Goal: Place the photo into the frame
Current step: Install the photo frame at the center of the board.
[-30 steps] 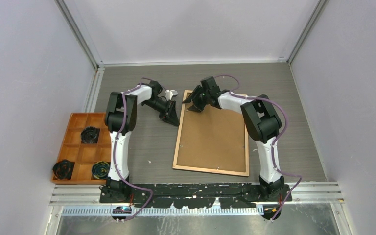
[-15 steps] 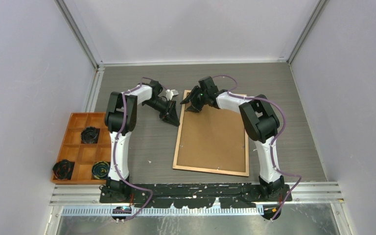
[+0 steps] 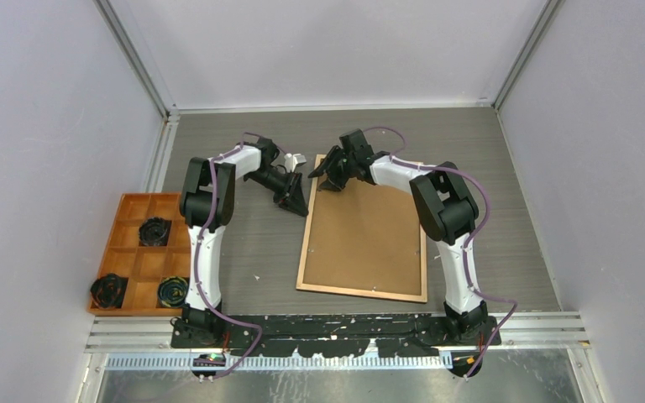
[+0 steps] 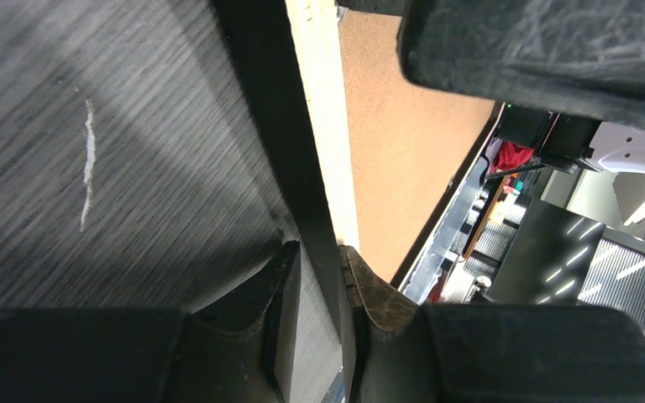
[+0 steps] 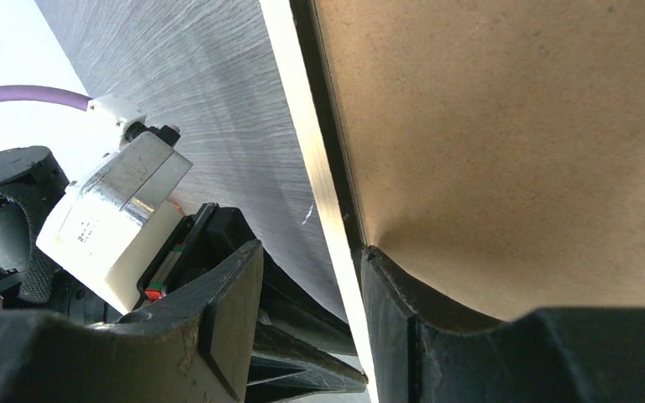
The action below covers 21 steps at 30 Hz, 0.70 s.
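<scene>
Presently, an entry in order from the task's thing outward.

- Frame point(image 3: 361, 293): lies back-up on the table point(image 3: 243, 243), just toward 3 o'clock of centre. It has not moved in the last second.
- Board point(image 3: 365, 235): brown, seated inside the rails and covering the whole opening.
- Photo: not visible. Whether it lies under the board cannot be told.
- Left gripper point(image 3: 298, 204): part shut on nothing against the outer side of the frame's 9 o'clock rail, just toward 12 o'clock of its middle, placed as before.
- Right gripper point(image 3: 325, 174): has crept toward 9 o'clock to the frame's 11 o'clock corner. Its jaws are parted astride the rail, one finger on the board's edge and the other clear of the rail, grasping nothing.

Judgement: the shift probably sets up work on the board's corner while the left steadies the frame. Whether that means pressing down or lifting is unclear.
</scene>
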{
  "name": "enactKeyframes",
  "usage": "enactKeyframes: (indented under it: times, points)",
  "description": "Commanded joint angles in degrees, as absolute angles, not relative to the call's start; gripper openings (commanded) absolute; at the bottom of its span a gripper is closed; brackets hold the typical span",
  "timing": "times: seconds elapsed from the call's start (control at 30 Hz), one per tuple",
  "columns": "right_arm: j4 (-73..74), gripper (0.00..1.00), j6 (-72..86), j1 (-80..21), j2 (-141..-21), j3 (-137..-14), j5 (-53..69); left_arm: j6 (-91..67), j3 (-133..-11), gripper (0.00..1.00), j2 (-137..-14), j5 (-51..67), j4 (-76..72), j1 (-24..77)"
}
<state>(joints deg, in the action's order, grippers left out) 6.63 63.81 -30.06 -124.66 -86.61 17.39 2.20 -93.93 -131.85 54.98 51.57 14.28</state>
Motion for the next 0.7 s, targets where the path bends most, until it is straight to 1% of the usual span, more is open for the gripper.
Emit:
enactKeyframes:
  times: [0.0, 0.37, 0.5, 0.57, 0.67]
  points:
    - [7.9, 0.52, 62.2, -30.4, -125.4, -89.2, 19.2, 4.8, -93.1, 0.23, -130.7, 49.5, 49.8, 15.3]
    - [11.7, 0.52, 59.6, -30.4, -126.5, -92.5, 21.1, 5.3, -93.4, 0.23, -130.6, 49.3, 50.6, 15.3]
    - [13.0, 0.55, 57.8, -28.0, -123.5, -93.1, 18.5, 5.6, -93.4, 0.23, -130.4, 49.1, 51.1, 15.3]
    - [13.5, 0.57, 56.8, -26.3, -121.1, -92.1, 16.0, 5.7, -93.3, 0.23, -130.3, 49.0, 51.1, 15.3]
    - [14.6, 0.59, 55.3, -23.5, -118.9, -90.5, 13.4, 5.9, -93.4, 0.23, -130.2, 48.6, 51.2, 15.3]
